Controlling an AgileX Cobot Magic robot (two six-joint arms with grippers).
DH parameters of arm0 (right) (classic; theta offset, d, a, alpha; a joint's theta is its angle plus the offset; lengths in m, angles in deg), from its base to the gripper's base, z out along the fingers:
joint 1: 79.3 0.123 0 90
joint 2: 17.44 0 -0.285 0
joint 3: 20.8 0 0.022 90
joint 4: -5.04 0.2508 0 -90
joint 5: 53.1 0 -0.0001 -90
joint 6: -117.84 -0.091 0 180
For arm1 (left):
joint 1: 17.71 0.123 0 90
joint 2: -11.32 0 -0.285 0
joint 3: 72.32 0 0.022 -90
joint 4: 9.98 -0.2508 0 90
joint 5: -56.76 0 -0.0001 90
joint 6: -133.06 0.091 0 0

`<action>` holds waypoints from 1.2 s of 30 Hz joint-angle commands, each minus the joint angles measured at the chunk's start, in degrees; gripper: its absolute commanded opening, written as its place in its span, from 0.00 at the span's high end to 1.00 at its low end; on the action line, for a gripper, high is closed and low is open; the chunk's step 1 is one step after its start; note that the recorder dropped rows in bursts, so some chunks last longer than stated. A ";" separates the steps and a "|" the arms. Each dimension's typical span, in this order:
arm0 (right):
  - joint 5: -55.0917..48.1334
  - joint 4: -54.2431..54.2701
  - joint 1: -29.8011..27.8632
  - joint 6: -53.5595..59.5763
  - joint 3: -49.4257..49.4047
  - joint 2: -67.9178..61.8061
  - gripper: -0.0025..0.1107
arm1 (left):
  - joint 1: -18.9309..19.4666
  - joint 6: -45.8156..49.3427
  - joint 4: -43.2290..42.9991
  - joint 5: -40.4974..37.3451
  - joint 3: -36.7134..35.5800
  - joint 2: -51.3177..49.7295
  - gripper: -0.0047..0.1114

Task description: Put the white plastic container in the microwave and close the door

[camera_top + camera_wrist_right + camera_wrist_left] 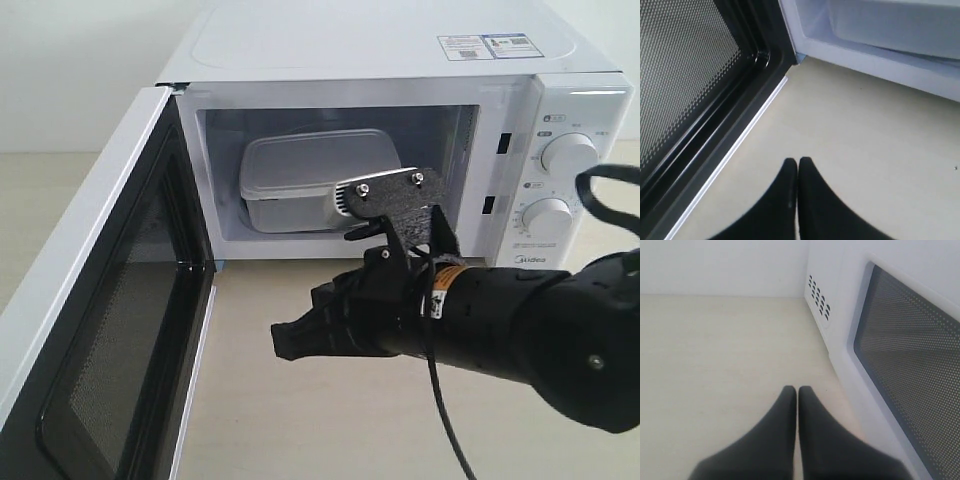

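Observation:
The white plastic container (310,180) sits inside the cavity of the microwave (380,50), lid on, toward the left and back. The door (100,300) stands wide open on the left, with its dark window and black inner frame facing the cavity. My right gripper (285,340) is shut and empty, low over the table in front of the opening and pointing toward the door. In the right wrist view the right gripper (798,161) is beside the door's inner frame (700,110), with the container (900,25) ahead. My left gripper (797,390) is shut and empty, just outside the door's outer face (910,355).
Two round dials (567,155) are on the microwave's right panel, and stickers (485,45) lie on its top. Vent slots (820,297) mark the microwave's left side. Light wooden table (300,420) runs in front of the microwave. A black cable (445,420) hangs from my right arm.

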 commanded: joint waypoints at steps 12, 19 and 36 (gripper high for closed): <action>42.93 1.18 1.27 -3.60 -9.49 -8.87 0.98 | -0.36 0.20 0.01 0.94 -0.23 0.14 0.93; 42.63 -1.39 1.27 -3.49 -11.31 -8.87 0.98 | -0.36 0.20 0.01 0.94 -0.23 0.14 0.93; 41.05 6.74 1.27 4.30 -3.91 -8.87 0.98 | -0.36 0.20 0.01 0.94 -0.23 0.14 0.93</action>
